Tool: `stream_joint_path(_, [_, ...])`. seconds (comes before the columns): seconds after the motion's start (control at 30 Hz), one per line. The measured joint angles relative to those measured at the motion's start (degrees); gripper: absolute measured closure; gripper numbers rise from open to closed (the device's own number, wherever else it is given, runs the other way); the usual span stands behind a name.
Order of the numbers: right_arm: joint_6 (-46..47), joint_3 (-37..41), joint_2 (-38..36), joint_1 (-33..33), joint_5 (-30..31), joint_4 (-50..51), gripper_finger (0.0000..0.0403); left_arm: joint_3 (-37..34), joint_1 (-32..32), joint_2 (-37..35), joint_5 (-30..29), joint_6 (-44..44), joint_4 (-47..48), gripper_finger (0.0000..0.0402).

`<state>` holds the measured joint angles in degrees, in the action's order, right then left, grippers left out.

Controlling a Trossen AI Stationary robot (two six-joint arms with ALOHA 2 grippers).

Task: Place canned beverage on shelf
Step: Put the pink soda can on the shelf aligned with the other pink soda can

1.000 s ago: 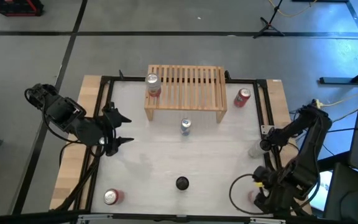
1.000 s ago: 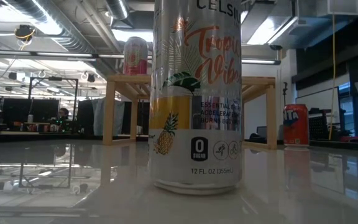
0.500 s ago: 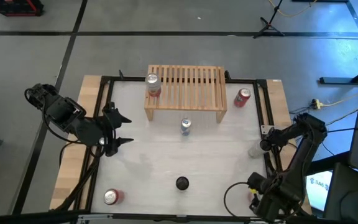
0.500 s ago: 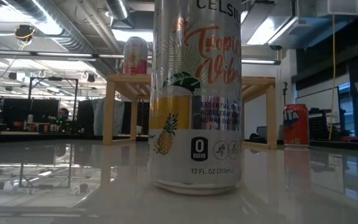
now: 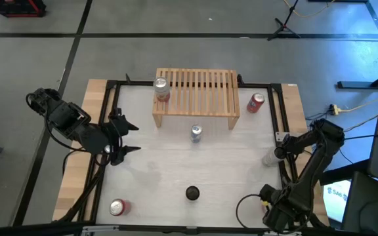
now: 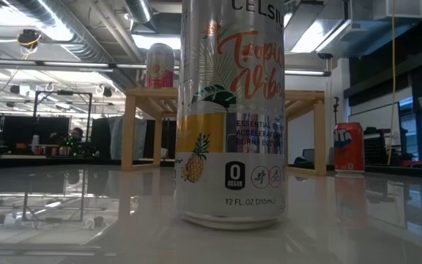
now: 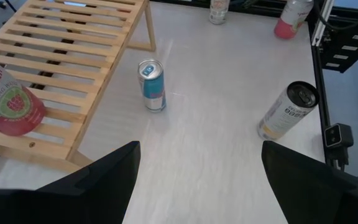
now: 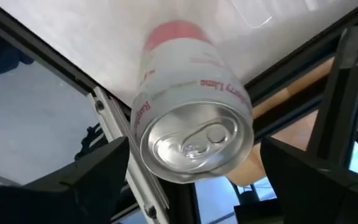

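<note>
Looking down, we see the shelf [image 5: 195,97], pale wood with parallel slats and solid legs, at the far middle of the glossy white table [image 5: 156,164], with one pink-labelled can [image 5: 161,88] standing on its left end. A blue can [image 5: 195,134] stands just in front of it, a red can [image 5: 256,101] beside its right leg. Our left gripper [image 5: 131,136] hovers at the table's left with fingers spread and empty. Our right gripper [image 8: 191,162] has its fingers wide on either side of a pink-and-white can [image 8: 188,134] at the near right corner, its silver lid facing the wrist camera; we cannot tell contact. Only the low view shows the pineapple-printed can [image 6: 231,110] close up and the dim room with ceiling ducts.
</note>
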<state>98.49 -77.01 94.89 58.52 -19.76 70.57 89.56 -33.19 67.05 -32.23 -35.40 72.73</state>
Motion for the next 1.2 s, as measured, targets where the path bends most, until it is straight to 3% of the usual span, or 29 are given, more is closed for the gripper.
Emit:
stream_joint_path(0.13, [-1.1, 1.8, 0.0, 0.0, 1.6, -1.1, 0.0052, 0.0, 0.0, 0.0, 0.0, 0.0, 0.0, 0.0076])
stream_joint_path(0.37, [-2.9, 5.7, 0.0, 0.0, -1.2, -6.8, 0.0058, 0.0, 0.0, 0.0, 0.3, -0.3, 0.0, 0.0076])
stream_joint_path(0.6, [-3.1, 5.0, 0.0, 0.0, -1.0, -6.7, 0.0137, 0.0, 0.0, 0.1, 2.1, -0.5, -0.5, 0.0076])
stream_joint_path(0.8, [-6.5, -0.3, -0.1, -2.4, 9.2, -5.2, 0.0137, 0.0, 0.0, 0.1, 3.9, 1.3, -1.8, 0.0076])
stream_joint_path(1.1, [-28.8, -8.3, -0.1, -14.9, 26.4, -3.2, 0.0137, 0.0, 0.1, 0.1, 3.0, 1.0, -1.7, 0.0076])
stream_joint_path(1.2, [-38.4, -9.6, -0.2, -20.9, 28.2, -3.1, 0.0137, 0.0, 0.1, 0.1, 3.2, -0.1, -1.6, 0.0076])
